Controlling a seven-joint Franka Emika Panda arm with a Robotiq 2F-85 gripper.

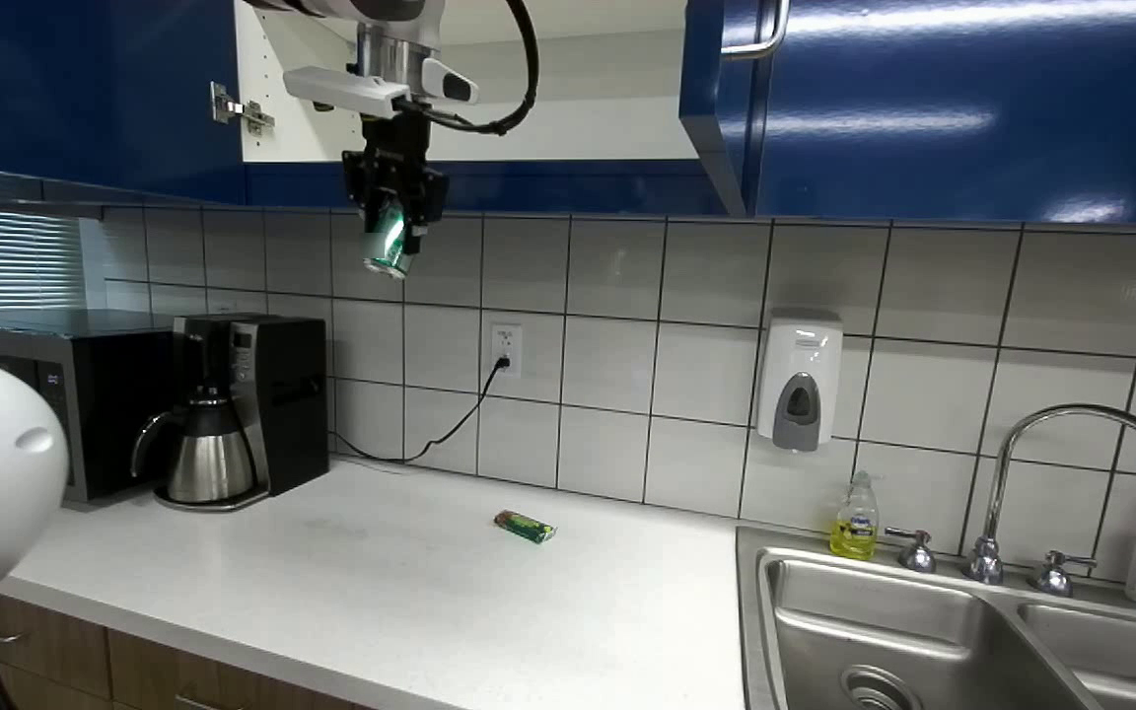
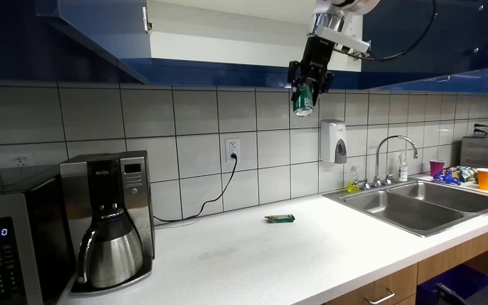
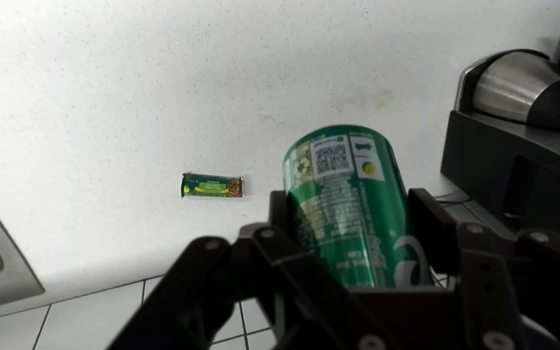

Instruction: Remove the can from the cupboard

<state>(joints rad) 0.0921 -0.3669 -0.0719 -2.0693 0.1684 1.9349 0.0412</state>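
The green can is between the fingers of my gripper, its pale end pointing down and slightly tilted. It also shows held in an exterior view. In the wrist view, the can fills the space between both finger pads of my gripper, and its inner end is hidden behind the gripper. The gripper is shut on it. The cupboard stands open with its white interior visible, also in an exterior view. The can hangs below the cupboard's bottom edge, high above the counter.
The white counter lies below, with a small green-wrapped bar on it. A coffee maker and a microwave stand at one end, a sink at the other. Open blue doors flank the arm.
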